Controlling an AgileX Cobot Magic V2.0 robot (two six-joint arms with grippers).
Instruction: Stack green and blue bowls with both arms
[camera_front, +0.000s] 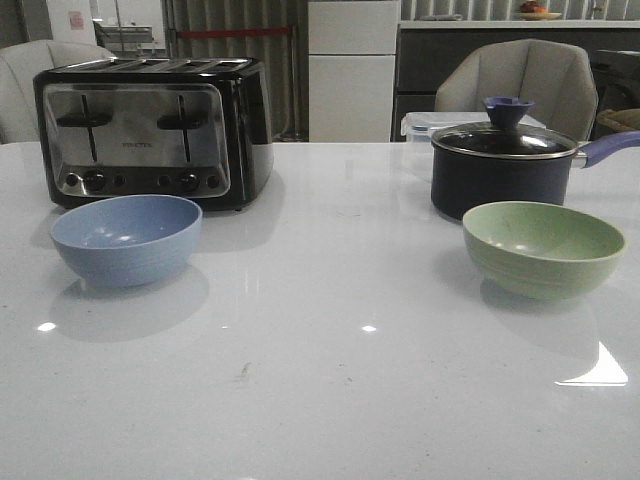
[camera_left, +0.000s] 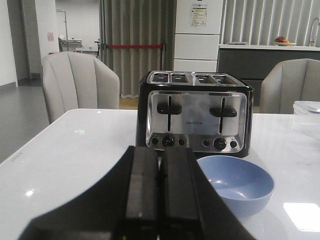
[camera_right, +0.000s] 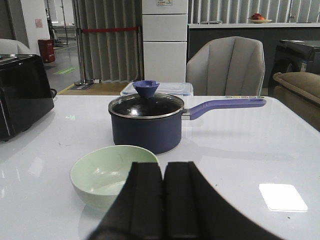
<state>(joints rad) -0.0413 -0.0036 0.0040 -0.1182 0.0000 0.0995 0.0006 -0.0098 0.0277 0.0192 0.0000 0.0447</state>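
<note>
On the white bench (camera_front: 320, 400) you have the blue bowl (camera_front: 127, 238) at the left, just in front of the toaster (camera_front: 155, 128), and the green bowl (camera_front: 543, 248) well apart at the right, just in front of the saucepan (camera_front: 505, 165); both bowls sit upright; your left gripper (camera_left: 159, 192) has its jaws clenched on nothing, high above the bench and well back from the blue bowl (camera_left: 239, 184); your right gripper (camera_right: 163, 197) is likewise clenched, also high up and well back from the green bowl (camera_right: 107, 174).
</note>
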